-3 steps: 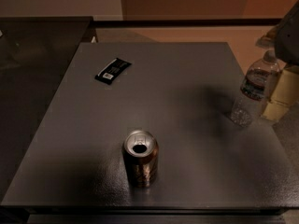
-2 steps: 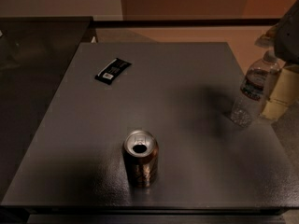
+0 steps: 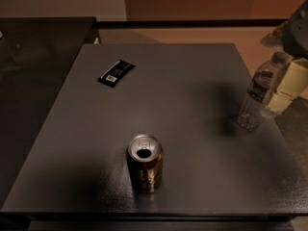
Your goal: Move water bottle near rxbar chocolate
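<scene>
The water bottle point(image 3: 254, 105), clear and ribbed with a white cap and a dark label band, leans to the right at the table's right edge. My gripper point(image 3: 268, 98) comes in from the upper right and is open beside the bottle. One cream finger point(image 3: 288, 86) shows on the bottle's right side; the other shows above the bottle's cap. The rxbar chocolate point(image 3: 116, 72), a flat black wrapper with white marks, lies at the far left of the table, far from the bottle.
A brown soda can point(image 3: 145, 162) with an open top stands near the front middle of the dark grey table point(image 3: 183, 90). A dark glass surface point(image 3: 33, 47) adjoins the table on the left. Floor shows beyond the right edge.
</scene>
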`<state>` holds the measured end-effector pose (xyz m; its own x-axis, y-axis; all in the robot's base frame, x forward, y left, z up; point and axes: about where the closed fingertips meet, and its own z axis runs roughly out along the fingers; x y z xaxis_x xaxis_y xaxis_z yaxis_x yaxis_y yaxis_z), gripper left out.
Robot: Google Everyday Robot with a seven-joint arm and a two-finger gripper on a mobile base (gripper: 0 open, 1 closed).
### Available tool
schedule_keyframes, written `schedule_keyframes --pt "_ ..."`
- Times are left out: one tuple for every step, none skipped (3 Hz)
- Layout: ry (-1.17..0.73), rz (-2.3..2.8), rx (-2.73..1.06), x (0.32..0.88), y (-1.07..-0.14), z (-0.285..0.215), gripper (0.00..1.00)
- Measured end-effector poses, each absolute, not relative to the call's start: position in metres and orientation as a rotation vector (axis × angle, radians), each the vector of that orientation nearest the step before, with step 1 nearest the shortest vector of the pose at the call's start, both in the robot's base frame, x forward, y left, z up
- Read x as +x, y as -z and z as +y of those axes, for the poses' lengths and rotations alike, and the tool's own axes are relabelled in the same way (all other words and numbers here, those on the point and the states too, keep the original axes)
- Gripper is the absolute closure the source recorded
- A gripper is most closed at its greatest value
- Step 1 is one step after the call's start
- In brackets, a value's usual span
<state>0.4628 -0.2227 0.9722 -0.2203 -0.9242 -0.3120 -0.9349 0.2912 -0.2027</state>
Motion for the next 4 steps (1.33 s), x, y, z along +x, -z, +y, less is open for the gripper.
schedule_keyframes --pt "-0.108 2.177 -1.63 0.478 -0.97 -0.235 0.0" --pt "-0.163 2.161 -1.566 0.488 -0.971 -0.255 0.0" --pt "-0.248 2.135 -1.511 0.492 -0.968 -0.274 0.0" --pt "-0.36 2.108 -1.477 0.49 -0.953 -0.279 0.0"
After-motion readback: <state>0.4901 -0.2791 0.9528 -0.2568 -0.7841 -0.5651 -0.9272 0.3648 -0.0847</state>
